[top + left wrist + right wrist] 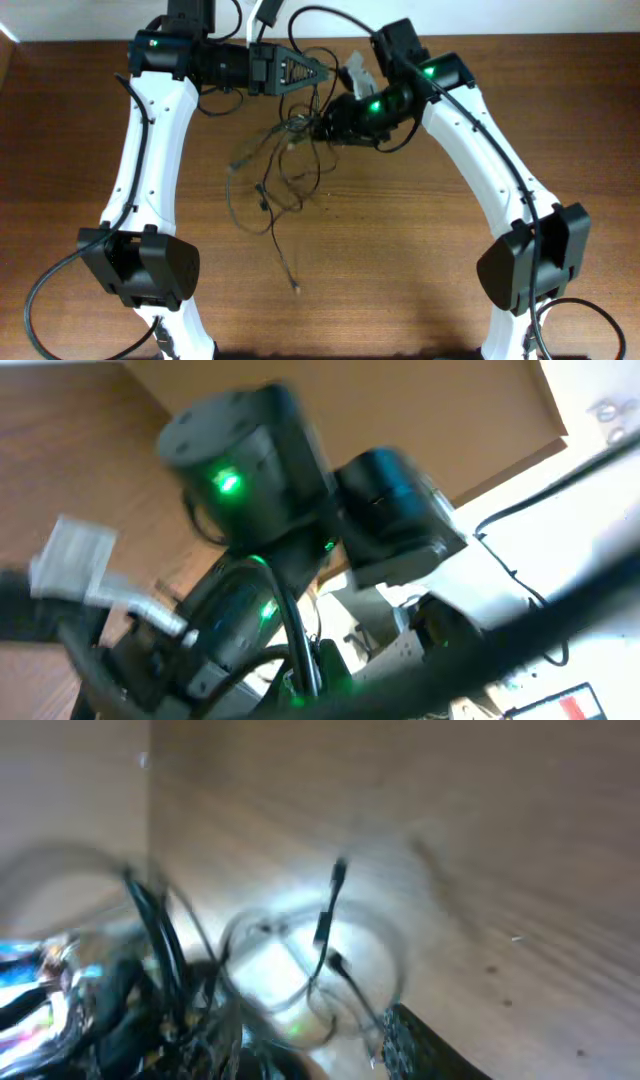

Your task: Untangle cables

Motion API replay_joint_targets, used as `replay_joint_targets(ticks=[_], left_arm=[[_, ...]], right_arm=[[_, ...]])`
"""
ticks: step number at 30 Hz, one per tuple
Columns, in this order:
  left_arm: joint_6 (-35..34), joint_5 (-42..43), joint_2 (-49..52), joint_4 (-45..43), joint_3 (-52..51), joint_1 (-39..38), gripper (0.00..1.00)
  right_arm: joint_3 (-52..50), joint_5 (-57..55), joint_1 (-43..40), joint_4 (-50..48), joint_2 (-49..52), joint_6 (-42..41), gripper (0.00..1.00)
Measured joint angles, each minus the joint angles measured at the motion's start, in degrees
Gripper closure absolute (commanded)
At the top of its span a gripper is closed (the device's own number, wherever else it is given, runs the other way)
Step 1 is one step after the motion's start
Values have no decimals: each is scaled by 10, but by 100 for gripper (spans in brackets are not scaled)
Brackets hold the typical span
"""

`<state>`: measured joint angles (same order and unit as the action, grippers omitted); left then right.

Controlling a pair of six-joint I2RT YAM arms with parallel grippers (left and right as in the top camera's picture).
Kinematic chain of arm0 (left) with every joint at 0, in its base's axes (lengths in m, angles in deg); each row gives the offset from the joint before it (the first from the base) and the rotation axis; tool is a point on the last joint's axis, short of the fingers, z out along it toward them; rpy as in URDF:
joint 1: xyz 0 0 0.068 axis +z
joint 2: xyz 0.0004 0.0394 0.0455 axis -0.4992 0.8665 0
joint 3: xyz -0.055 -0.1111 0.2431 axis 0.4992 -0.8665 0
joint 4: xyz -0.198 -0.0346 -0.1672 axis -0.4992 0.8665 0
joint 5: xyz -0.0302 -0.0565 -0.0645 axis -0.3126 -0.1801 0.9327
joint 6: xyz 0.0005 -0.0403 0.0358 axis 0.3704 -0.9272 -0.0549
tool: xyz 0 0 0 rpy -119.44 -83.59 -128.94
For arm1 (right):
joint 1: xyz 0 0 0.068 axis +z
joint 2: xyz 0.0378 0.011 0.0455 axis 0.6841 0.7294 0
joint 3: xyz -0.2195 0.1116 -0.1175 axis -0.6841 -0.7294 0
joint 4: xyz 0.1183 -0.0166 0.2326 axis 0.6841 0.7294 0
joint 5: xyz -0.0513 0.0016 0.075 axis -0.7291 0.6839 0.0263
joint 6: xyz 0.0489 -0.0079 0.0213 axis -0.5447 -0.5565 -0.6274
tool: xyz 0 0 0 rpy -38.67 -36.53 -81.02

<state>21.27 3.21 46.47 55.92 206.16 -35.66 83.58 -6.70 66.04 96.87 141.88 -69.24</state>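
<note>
- Left tool (322,72): pressed together, apparently pinching a strand at the top of the cables (262,192). Use it as a firm anchor.
- Right tool (322,126): at the knot just below. The wrist view is too blurred to tell whether it grips. Take one strand, not the clump.
- Draw the tools apart slowly, and ease off if a loop tightens.
- Loose ends dangle above the bench (420,260). Let them slide free.

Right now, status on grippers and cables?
Left gripper shut, beside the cables. Right gripper open, down in the tangle. Cables knotted; one plug end trails clear. No obstruction.
</note>
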Motion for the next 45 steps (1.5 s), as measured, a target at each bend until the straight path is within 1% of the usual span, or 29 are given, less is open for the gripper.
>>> replay_joint_targets(ticks=[1, 3, 4, 8, 9, 11, 13, 14, 17, 18, 19, 20, 21, 22, 23, 24, 26, 27, 29, 31, 34, 36, 37, 38, 39, 41, 42, 44, 45], left_arm=[[-9, 3, 0, -9, 0, 2, 100], [-22, 9, 0, -17, 0, 10, 100], [-26, 11, 0, -18, 0, 14, 100], [-33, 3, 0, -20, 0, 26, 100], [-34, -9, 0, -21, 0, 28, 97], [-37, -55, 0, -20, 0, 31, 94], [-36, -131, 0, -15, 0, 32, 91], [-37, -191, 0, -3, 0, 31, 85], [-41, -364, 0, 36, 0, 19, 49], [-38, -400, 0, 44, 0, 13, 37], [-40, -460, 0, 58, 0, -2, 31], [-39, -497, 0, 63, 0, -15, 28], [-42, -522, 0, 68, 0, -26, 30], [-40, -546, 0, 72, 0, -38, 39], [-40, -567, 0, 73, 0, -52, 43], [-38, -581, 0, 73, 0, -64, 38], [-40, -598, 0, 78, 0, -83, 12], [-37, -601, 0, 85, 0, -87, 1], [-23, -610, 0, 118, 0, -96, 0], [-5, -628, 0, 154, -3, -98, 0], [7, -664, 0, 153, -47, -109, 2], [11, -672, 0, 147, -75, -119, 9], [14, -688, 0, 141, -118, -142, 10], [14, -697, 0, 139, -134, -153, 10], [15, -727, 0, 133, -160, -175, 12], [3, -764, 1, 125, -175, -197, 16], [-11, -794, 1, 117, -177, -209, 21], [-31, -821, 1, 100, -174, -214, 24], [-41, -833, 1, 73, -173, -208, 26]], right_arm=[[-12, 22, 0, -9, 1, 7, 76], [-24, 49, 0, -15, 1, 19, 91], [-25, 56, 0, -14, 1, 27, 96], [-26, 60, -4, -12, 1, 38, 96], [-26, 57, -6, -12, 1, 37, 96], [-26, 37, -16, -10, 1, 36, 96], [-28, -3, -31, -6, -4, 25, 96], [-29, -37, -38, 1, -12, 14, 96], [-30, -173, -47, 38, -63, -28, 96], [-30, -212, -47, 48, -84, -40, 96], [-30, -233, -47, 53, -99, -47, 96], [-30, -254, -47, 59, -113, -51, 96], [-30, -271, -47, 66, -124, -56, 96], [-30, -278, -47, 69, -128, -60, 96], [-30, -285, -47, 70, -129, -63, 96], [-30, -291, -47, 70, -128, -64, 96], [-30, -296, -47, 71, -128, -65, 96], [-30, -297, -50, 71, -128, -66, 94], [-30, -298, -59, 75, -128, -66, 87], [-27, -300, -83, 85, -128, -67, 81], [-18, -301, -138, 92, -128, -67, 75], [-11, -299, -170, 99, -128, -68, 74], [-9, -296, -184, 103, -128, -67, 74], [-9, -292, -196, 106, -128, -66, 74], [-8, -284, -210, 111, -128, -66, 74], [-7, -273, -226, 115, -128, -63, 74], [-7, -266, -236, 117, -128, -61, 74], [-6, -259, -243, 119, -128, -54, 73], [-6, -255, -243, 120, -128, -48, 73]])
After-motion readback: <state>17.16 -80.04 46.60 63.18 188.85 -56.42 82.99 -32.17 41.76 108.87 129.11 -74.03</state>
